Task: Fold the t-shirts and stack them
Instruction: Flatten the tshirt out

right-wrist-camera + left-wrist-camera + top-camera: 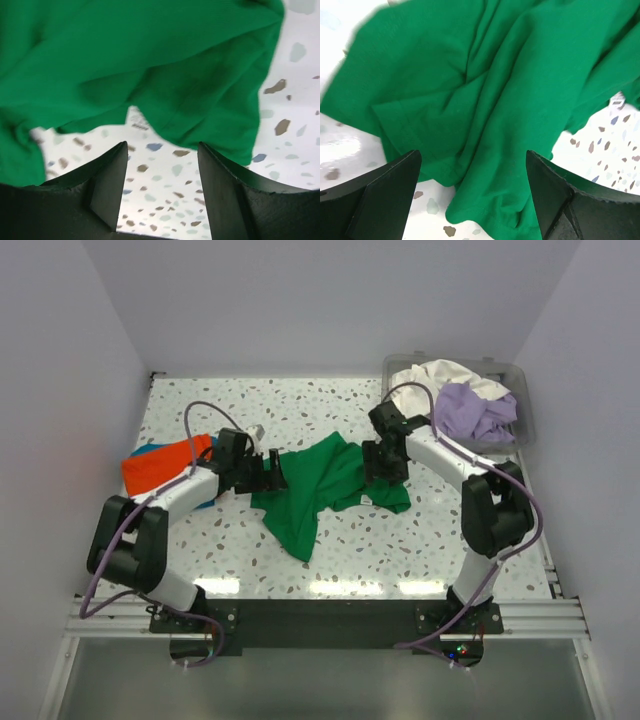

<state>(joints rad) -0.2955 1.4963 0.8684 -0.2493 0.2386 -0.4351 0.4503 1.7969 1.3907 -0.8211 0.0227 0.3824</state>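
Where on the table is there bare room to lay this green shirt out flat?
Bare table runs along the far edge, between the orange shirt and the bin. A second bare strip lies between the green shirt and the near edge. Crowded: the middle, where the left gripper and the right gripper flank it.

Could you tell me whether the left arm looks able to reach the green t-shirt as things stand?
Probably yes: the left gripper is open right at the edge of the green t-shirt, with nothing in the way.
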